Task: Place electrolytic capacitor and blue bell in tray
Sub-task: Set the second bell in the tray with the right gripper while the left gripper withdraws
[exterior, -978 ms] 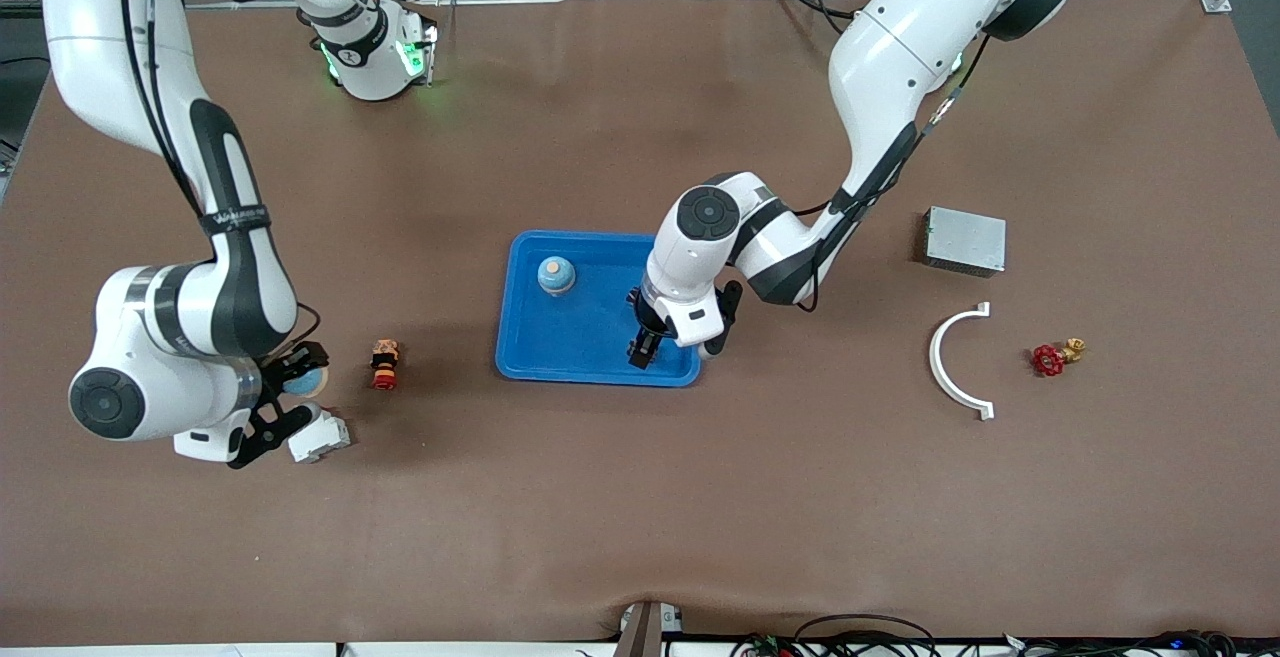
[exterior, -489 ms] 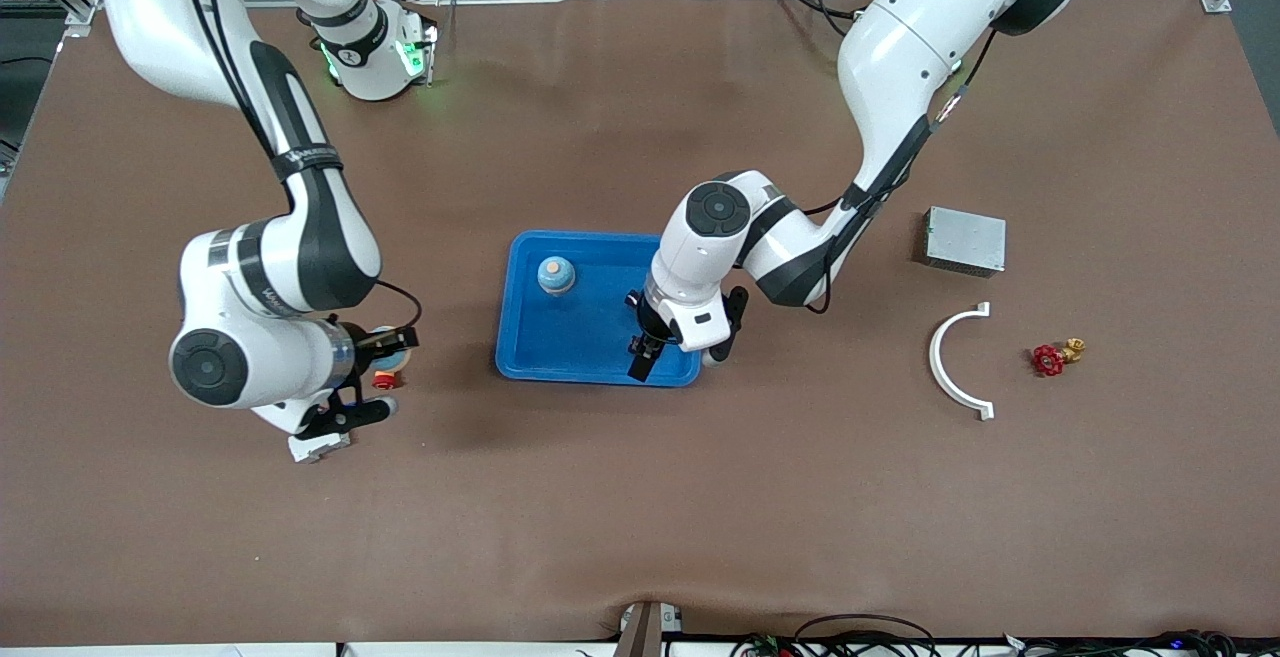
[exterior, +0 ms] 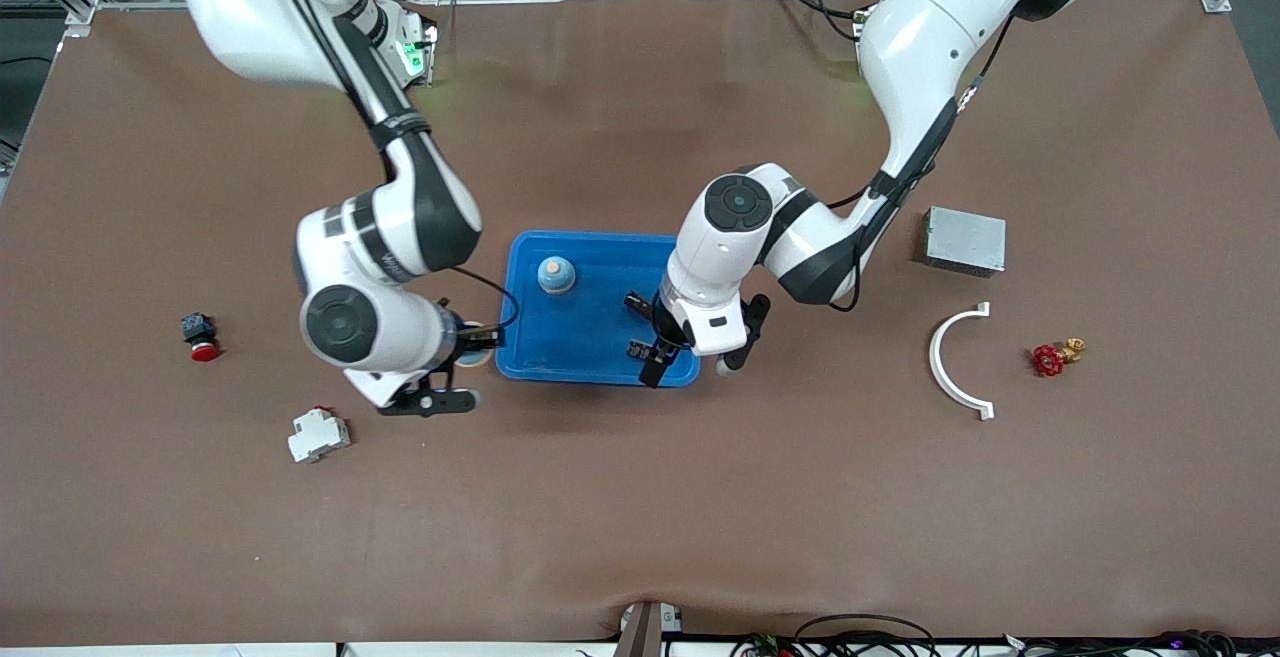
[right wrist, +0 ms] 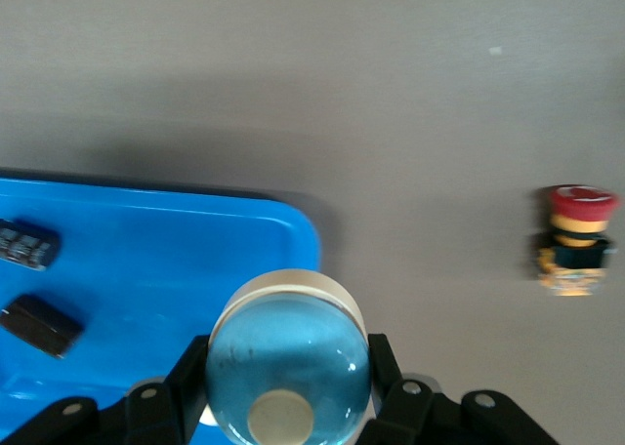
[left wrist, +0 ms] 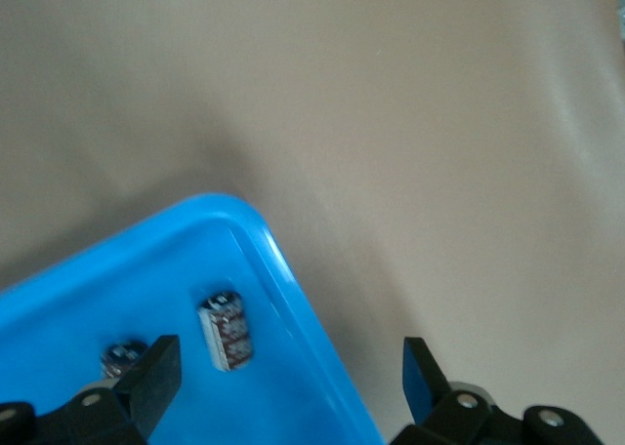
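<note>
Clamping blue bell [right wrist: 287,367], right hand [right wrist: 289,398] beside tray [exterior: 527,277]; left hand [left wrist: 283,382] apart.

No readable text — labels, markings illegible.

- Even, diffuse overhead light fills the front view; the brown bench [exterior: 640,497] reads clearly with no harsh glare.
- Soft dark shadows lie on the bench under both arms and along the blue tray's [exterior: 590,342] nearer edge.
- A green indicator glow tints the right arm's base [exterior: 408,49].
- The left wrist view is motion-smeared; the bench looks washed-out beige, the tray rim streaked.
- In the right wrist view the blue bell [right wrist: 287,367] is soft-focused with a dull sheen, and a broad shadow darkens the bench beside the tray.
</note>
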